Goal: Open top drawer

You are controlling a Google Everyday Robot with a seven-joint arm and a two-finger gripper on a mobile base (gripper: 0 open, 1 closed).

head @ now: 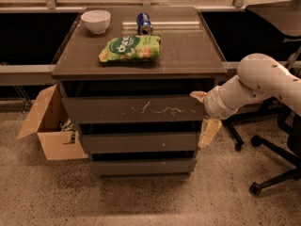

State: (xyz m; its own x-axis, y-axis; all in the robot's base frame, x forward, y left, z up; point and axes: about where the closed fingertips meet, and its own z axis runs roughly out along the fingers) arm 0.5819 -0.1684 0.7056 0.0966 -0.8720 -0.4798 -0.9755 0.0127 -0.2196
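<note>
The top drawer (134, 109) is the tallest of three dark-grey fronts, with pale scratch marks across its middle. It sits under the cabinet top, with a dark gap above it. My gripper (203, 114) is at the drawer's right end, on my white arm coming in from the right. Its fingers are spread apart. The upper fingertip (197, 95) is at the drawer front's top right corner. The lower finger (209, 132) hangs down beside the middle drawer (138, 142). Nothing is held.
On the cabinet top (188, 55) lie a green snack bag (130, 48), a white bowl (96, 20) and a blue can (143, 23). An open cardboard box (49, 126) stands on the floor at the left. Office chair bases (273, 168) stand at the right.
</note>
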